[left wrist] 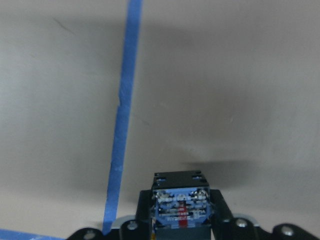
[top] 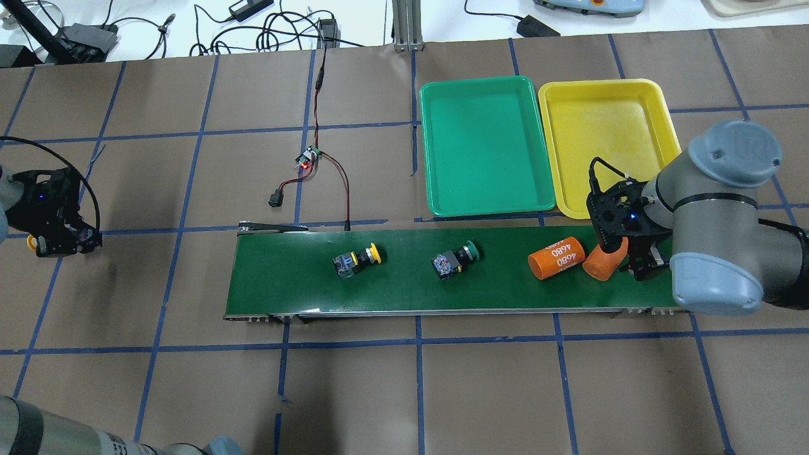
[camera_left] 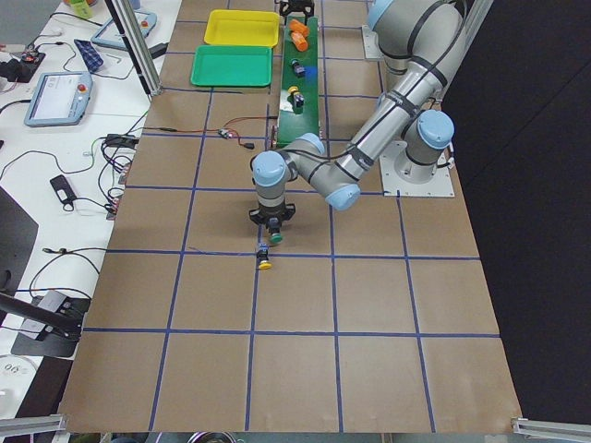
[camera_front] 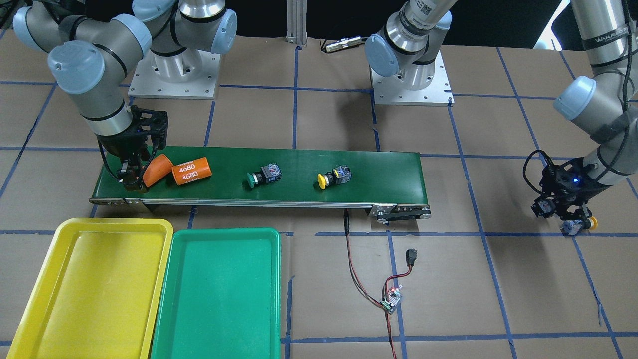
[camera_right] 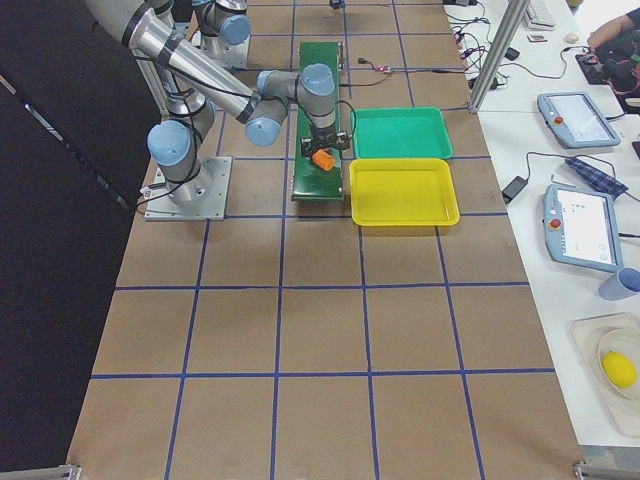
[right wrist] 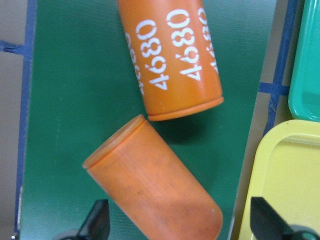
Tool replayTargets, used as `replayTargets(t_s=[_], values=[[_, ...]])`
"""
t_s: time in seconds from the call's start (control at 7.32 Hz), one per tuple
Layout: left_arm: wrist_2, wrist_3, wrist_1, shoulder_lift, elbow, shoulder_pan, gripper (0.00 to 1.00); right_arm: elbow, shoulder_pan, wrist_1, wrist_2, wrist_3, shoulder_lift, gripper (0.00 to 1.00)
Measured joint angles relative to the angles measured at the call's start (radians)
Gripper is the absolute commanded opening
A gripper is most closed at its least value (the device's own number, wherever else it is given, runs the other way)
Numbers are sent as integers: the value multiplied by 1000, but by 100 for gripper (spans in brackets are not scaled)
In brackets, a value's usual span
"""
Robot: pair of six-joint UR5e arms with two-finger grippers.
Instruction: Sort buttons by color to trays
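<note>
The conveyor belt lies lengthwise across the brown tabletop.

The right arm bends down over one end of the belt, its wrist pointing almost straight down. The right hand is released there, its fingers spread wide. The near end of a plain orange cylinder sits between the fingers. The wrist view shows a gap between the cylinder and each finger. A second orange cylinder marked 4680 lies just beside the plain one, further along the belt.

Near the middle of the belt a green button and a loose yellow button lie on their sides, apart from each other. Both caps are turned toward the cylinders' end.

The left arm reaches well past the opposite end of the belt, its wrist also pointing down. The left hand hangs low over the tabletop beside a blue tape line. It is clenched on the contact block of a gripped green button, whose cap sticks out sideways, away from the belt. That button is clear of the tabletop.

The yellow tray and the green tray sit edge to edge. They are just beside the belt's long side, the one away from the robot's base, and at the cylinders' end. The yellow tray is nearer that end.
</note>
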Motion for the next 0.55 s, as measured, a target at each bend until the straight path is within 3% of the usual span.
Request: replayTargets(t_s=[0.27, 0.55], values=[[-27, -164, -107, 131, -10, -182, 0, 2, 2, 3, 1, 7, -2, 100], [-115, -232, -139, 202, -26, -342, 2, 3, 4, 5, 1, 9, -2, 100]])
